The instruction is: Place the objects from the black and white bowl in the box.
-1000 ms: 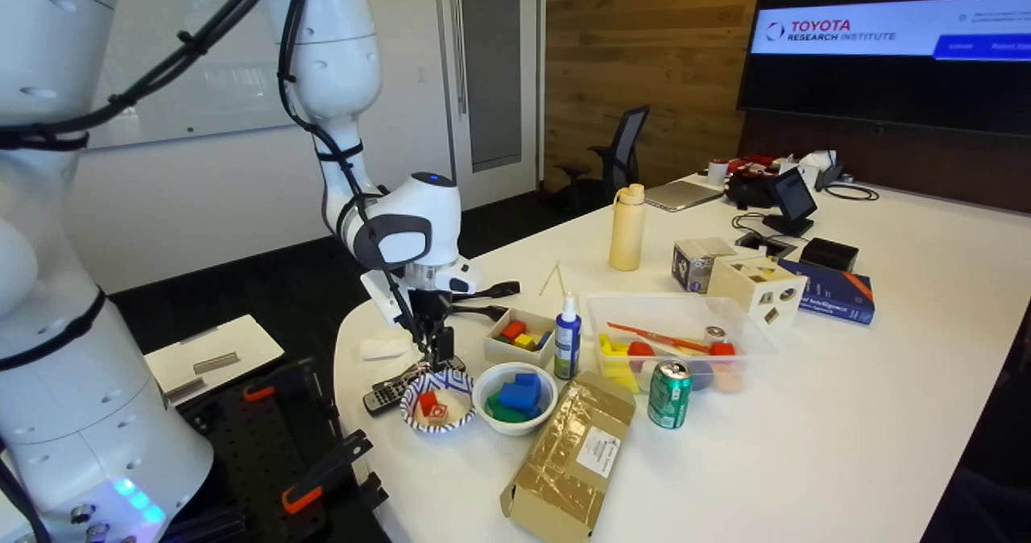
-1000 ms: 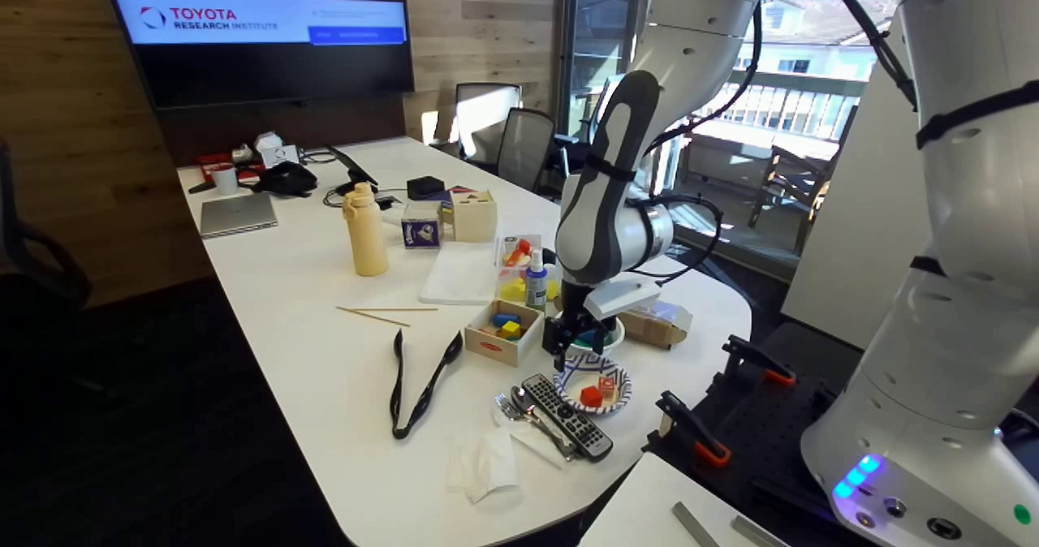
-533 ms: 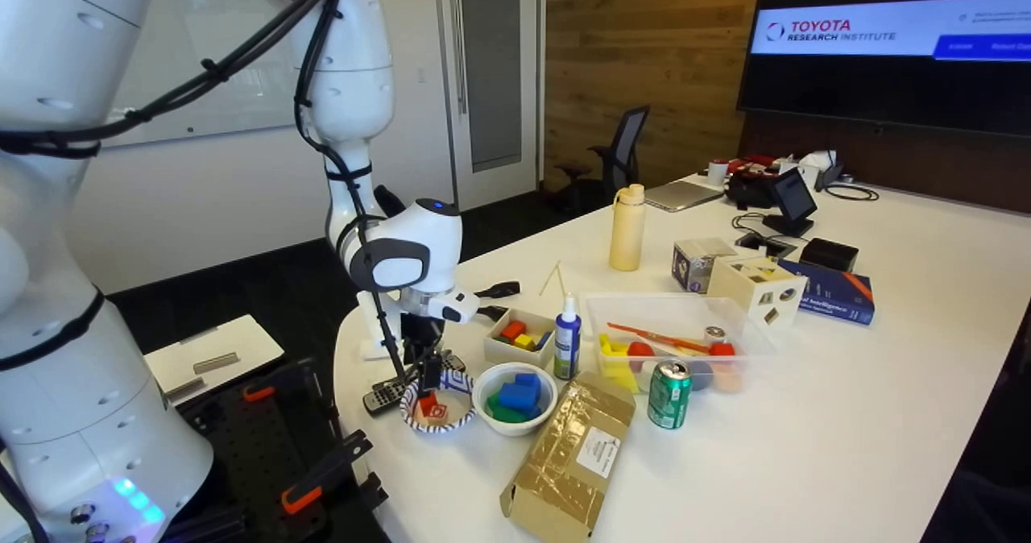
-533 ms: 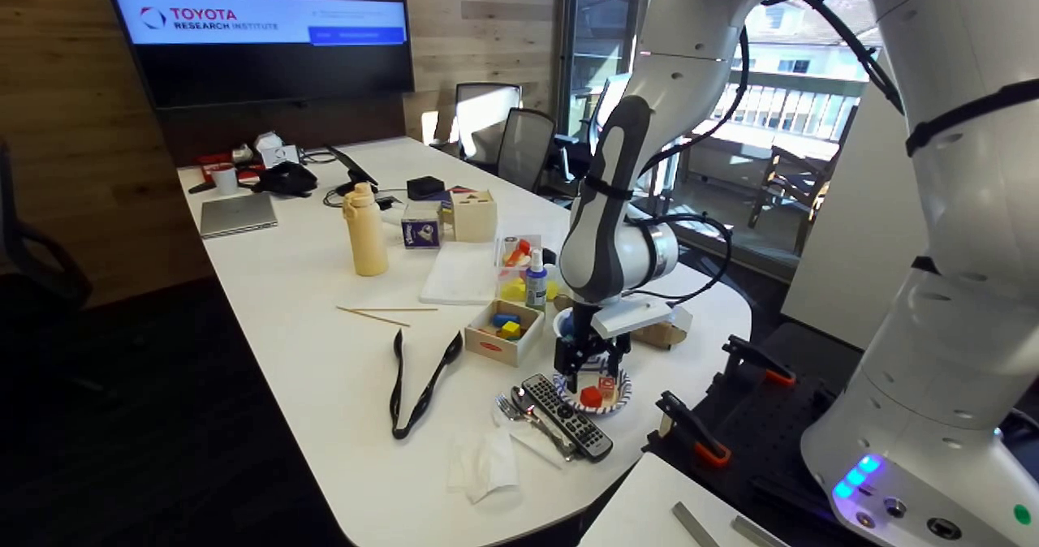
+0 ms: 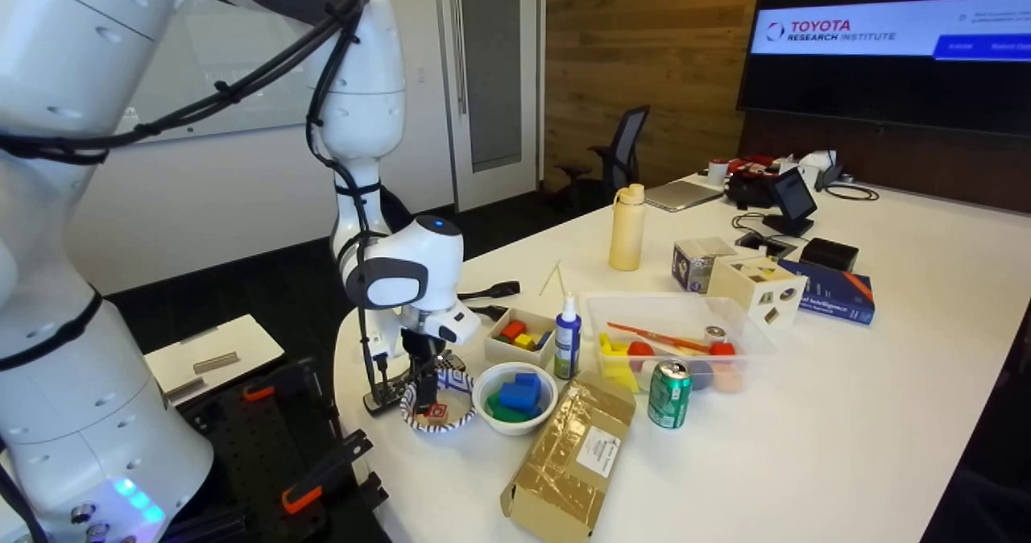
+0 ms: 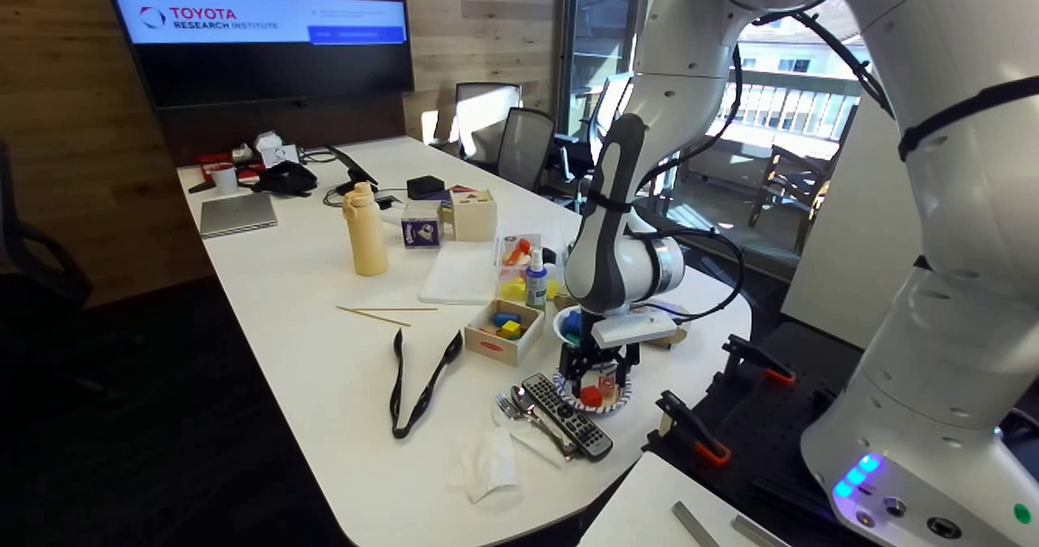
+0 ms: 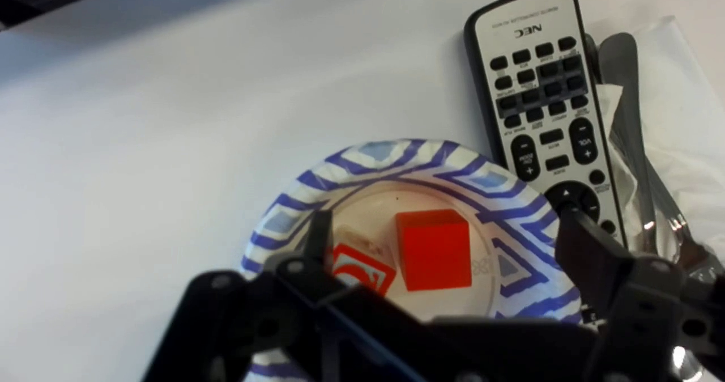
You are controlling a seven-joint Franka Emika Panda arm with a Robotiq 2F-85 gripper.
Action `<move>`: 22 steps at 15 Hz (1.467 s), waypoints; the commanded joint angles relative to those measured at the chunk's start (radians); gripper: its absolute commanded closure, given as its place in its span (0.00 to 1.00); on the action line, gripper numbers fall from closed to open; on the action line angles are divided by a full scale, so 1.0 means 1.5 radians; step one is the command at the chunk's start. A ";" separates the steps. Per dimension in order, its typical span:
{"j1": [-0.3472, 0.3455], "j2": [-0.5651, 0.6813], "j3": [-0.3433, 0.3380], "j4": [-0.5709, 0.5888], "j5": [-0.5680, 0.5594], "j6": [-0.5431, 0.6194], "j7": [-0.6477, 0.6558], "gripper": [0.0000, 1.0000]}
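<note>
two left to go i think: red cube (image 7: 435, 253) and red-edged block (image 7: 368, 266) both sit in the patterned bowl (image 7: 396, 161), gripper (image 7: 445, 223) spread wide over it holding nothing; both need boxing, prob in the small wooden box (image 6: 492, 349), can't tell if any went in already

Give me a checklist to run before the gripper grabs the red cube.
1. Gripper open: ok.
2. Red cube framed between the fingers in the wrist view: ok.
3. Red cube alone in the bowl: not ok; the printed block lies beside it.
4. Fingers low enough to grip: cannot tell.
5. Remote clear of the fingers: cannot tell; one overlaps it in that view.
6. Box identified: cannot tell; wooden box and carton both qualify.
</note>
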 commanded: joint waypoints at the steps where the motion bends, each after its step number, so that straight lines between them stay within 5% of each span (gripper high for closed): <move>1: -0.008 0.015 0.008 -0.010 0.027 0.063 0.041 0.00; 14: 0.027 0.062 0.015 -0.024 0.076 0.177 0.181 0.00; 15: 0.036 0.061 0.011 -0.023 0.080 0.175 0.187 0.03; 16: 0.042 0.059 0.010 -0.022 0.082 0.174 0.190 0.26; 18: 0.055 0.057 0.006 -0.021 0.086 0.172 0.197 0.31; 22: 0.068 0.054 0.005 -0.021 0.094 0.169 0.196 0.63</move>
